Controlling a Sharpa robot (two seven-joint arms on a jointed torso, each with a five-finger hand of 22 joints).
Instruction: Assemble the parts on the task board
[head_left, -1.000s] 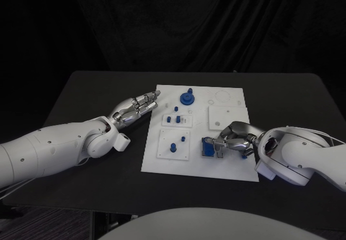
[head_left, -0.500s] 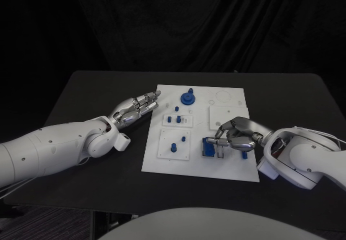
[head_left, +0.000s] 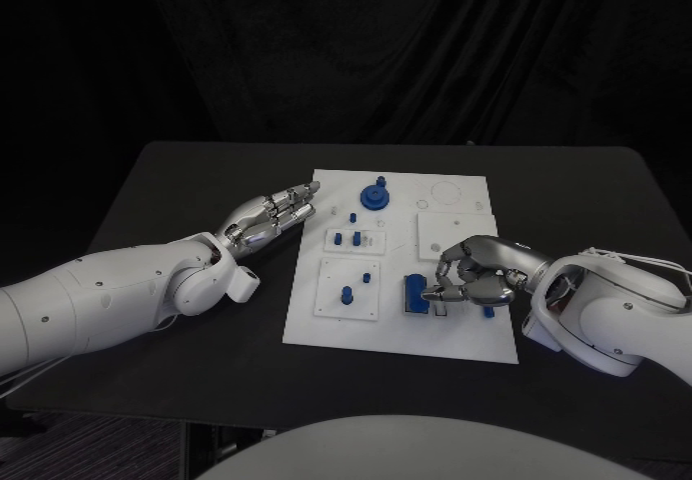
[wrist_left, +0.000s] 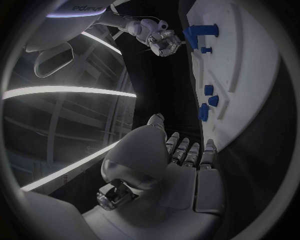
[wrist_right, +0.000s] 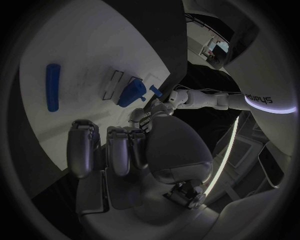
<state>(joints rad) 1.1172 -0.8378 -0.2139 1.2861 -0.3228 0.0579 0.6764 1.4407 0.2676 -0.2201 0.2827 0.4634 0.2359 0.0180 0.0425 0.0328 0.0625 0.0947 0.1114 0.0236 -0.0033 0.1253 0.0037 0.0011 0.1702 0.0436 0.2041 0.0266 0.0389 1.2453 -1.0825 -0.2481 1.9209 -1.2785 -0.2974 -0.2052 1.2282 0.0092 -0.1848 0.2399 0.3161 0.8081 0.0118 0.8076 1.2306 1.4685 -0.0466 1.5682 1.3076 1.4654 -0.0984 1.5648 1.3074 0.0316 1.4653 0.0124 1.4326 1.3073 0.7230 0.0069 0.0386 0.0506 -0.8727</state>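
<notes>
My left hand (head_left: 274, 216) hovers over the black desk (head_left: 188, 190) just off the left edge of the task board (head_left: 397, 335), its fingers (wrist_left: 187, 150) stretched out side by side, holding nothing. My right hand (head_left: 476, 275) hovers over the board's near right part with its fingers (wrist_right: 106, 150) curled in; I cannot tell whether they pinch anything. Beside them a blue block (head_left: 415, 297) stands in the board. Further parts sit across the board: a blue peg (head_left: 346, 294) in the near left plate, small blue pieces (head_left: 346, 238) mid-board, and a round blue part (head_left: 376, 194) near the far edge.
</notes>
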